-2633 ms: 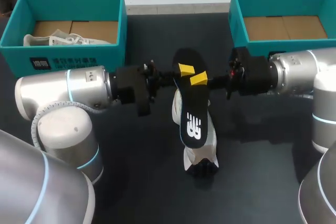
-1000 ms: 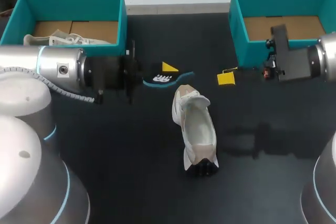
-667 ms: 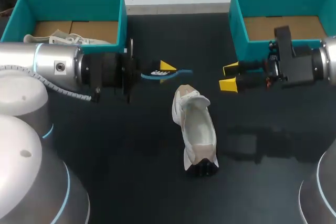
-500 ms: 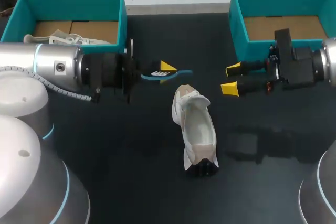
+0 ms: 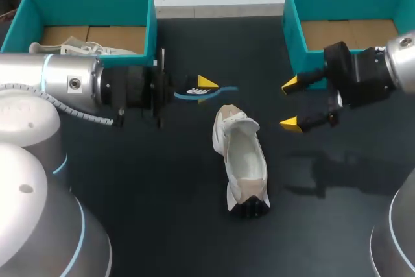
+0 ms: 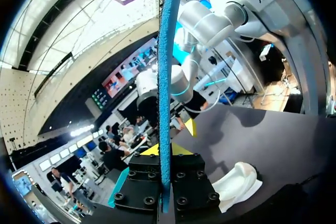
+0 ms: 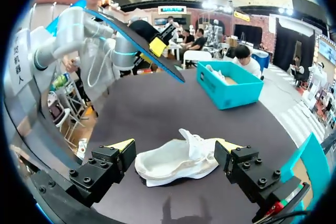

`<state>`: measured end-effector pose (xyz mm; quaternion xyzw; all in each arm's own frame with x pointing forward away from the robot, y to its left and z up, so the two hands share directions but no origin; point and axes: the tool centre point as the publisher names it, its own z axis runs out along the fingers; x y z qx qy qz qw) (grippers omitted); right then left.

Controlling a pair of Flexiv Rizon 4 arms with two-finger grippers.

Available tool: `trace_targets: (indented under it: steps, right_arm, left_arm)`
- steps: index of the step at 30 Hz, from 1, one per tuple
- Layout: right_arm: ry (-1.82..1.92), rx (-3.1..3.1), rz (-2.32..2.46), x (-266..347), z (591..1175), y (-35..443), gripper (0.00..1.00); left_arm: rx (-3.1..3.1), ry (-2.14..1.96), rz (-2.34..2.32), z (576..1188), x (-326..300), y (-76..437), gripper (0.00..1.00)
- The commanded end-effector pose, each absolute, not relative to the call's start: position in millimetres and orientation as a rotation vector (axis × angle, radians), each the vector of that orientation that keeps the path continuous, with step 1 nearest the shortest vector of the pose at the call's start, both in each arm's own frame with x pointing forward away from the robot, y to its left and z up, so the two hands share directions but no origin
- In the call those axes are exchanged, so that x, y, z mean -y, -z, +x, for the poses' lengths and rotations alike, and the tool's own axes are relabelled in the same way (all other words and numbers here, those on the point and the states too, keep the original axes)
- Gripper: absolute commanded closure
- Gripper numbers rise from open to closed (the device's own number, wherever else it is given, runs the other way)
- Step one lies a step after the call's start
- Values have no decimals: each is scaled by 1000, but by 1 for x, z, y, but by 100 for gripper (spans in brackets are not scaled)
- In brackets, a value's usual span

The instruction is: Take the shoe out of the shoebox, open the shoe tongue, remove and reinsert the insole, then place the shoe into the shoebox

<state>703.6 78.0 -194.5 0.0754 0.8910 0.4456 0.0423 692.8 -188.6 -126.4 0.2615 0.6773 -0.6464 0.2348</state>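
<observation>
Lying loose on the worktop (image 5: 149, 212), the shoe (image 5: 245, 160) could skid away when the insole (image 5: 227, 88) goes in, I judge, unless it is steadied. Just beyond, my right hand (image 5: 290, 104) hangs wide open and empty. Farther left, my left hand (image 5: 202, 90) pinches the insole on edge, a thin grip that could twist or slip. The box (image 5: 293, 37) stands behind.

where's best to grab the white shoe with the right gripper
Probably the side wall at mid length, coming from the right. The shoe sits sole down with its mouth open upward, and the open right gripper hangs on that side, so one finger could go inside the wall and one outside.
</observation>
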Motion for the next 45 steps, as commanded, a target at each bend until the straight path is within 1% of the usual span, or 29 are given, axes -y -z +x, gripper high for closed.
trace_targets:
  steps: [1, 12, 13, 15, 18, 21, 35, 45]
  right_arm:
    - [-1112, -2797, 70, -83, 709, 190, 0]
    - [-1112, -2797, 70, -83, 709, 190, 0]
    - [-919, -2866, -10, -87, 711, 196, 0]
    - [-916, -2854, 15, -84, 713, 203, 0]
    - [-776, -2893, -57, -81, 715, 208, 0]
    - [-739, -2891, -119, -80, 716, 218, 0]
    - [-712, -2888, -132, -64, 700, 285, 0]
    - [-741, -2905, -124, -68, 687, 317, 0]
  left_arm:
    - [-1860, 1772, 718, 691, 188, 126, 100]
    - [-1860, 1772, 718, 691, 188, 126, 100]
    - [-1860, 1772, 718, 691, 188, 126, 100]
    - [-1863, 1784, 702, 683, 191, 134, 100]
    - [-1852, 1782, 704, 670, 198, 142, 100]
    - [-1838, 1795, 701, 657, 205, 149, 100]
    - [-1831, 1811, 717, 623, 228, 192, 100]
    - [-1783, 1797, 732, 618, 233, 222, 100]
